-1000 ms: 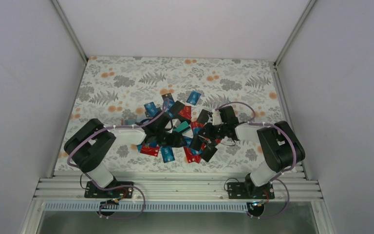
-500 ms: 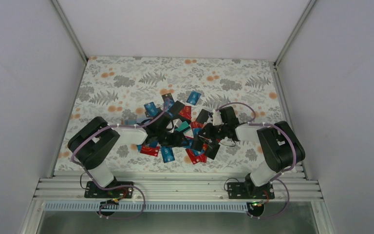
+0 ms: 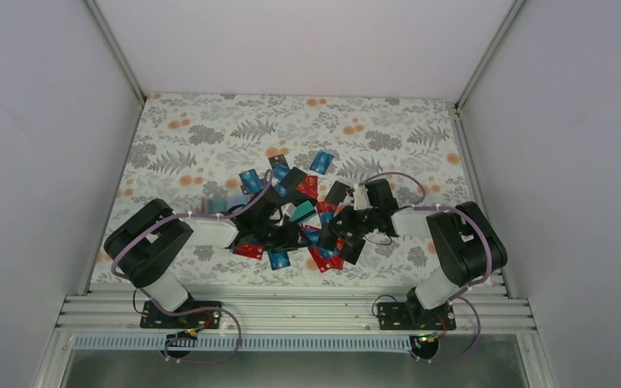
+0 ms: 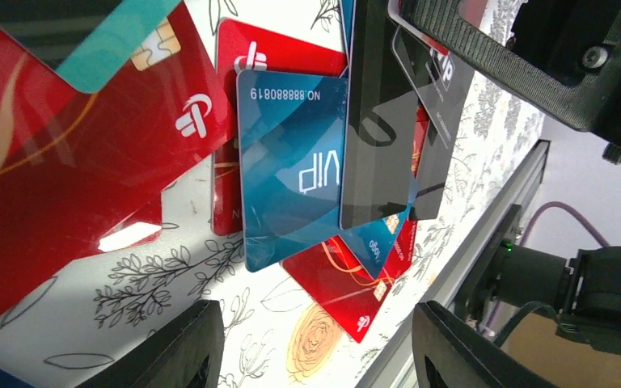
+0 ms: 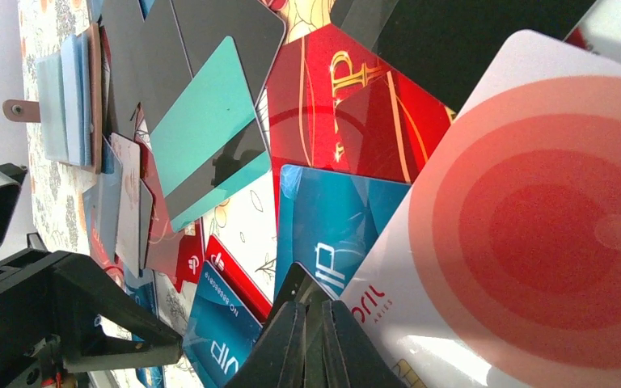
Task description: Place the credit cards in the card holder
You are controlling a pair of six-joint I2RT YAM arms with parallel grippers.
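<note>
Gaping, empty at left claw (image 4: 315,327), above credit cards (image 4: 291,162) on bench (image 4: 170,275). Pinched nearly closed at right claw (image 5: 311,315); hold unclear.

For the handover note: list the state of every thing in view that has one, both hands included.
left hand: open, nothing between its fingers, over the cards.
right hand: shut, low at the pile; whether it pinches a card is unclear.
credit cards: mostly loose, overlapping in a heap.
card holder: lying flat, snap tab sticking out, pale cards against it.
</note>
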